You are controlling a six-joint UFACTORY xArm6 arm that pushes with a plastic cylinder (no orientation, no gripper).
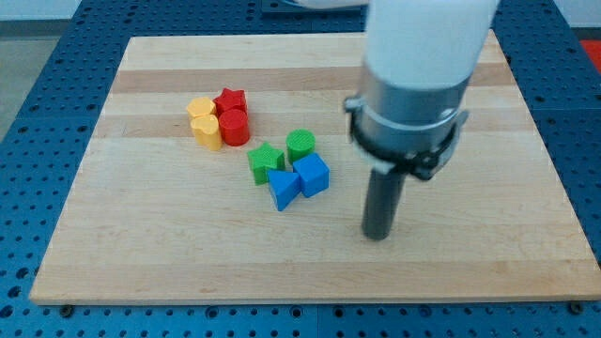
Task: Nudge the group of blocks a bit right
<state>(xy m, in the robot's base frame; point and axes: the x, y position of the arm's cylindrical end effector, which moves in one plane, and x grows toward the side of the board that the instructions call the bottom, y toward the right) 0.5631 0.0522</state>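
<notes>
**Board, arm and eight blocks: contents as seen**

1. Blue perforated table: shows around the board on every side of the view, a grid of small holes across it.
2. Wooden board: pale, made of lengthwise strips, lying flat on the table and filling most of the view.
3. Arm: white cylinder above a grey collar, entering at 12 o'clock. It carries no gripper, so nothing is held or clasped.
4. Dark rod, ending in the tip: stands upright on bare board at 3 o'clock from the blue and green blocks, near but clear of them.
5. Blue and green cluster, near board centre: blue cube, blue block touching it at 9 o'clock, green star-like block and green cylinder above them.
6. Red and yellow cluster, at 10 o'clock from item 5: red cylinder, red star-like block, yellow block, yellow block, all packed together.
</notes>
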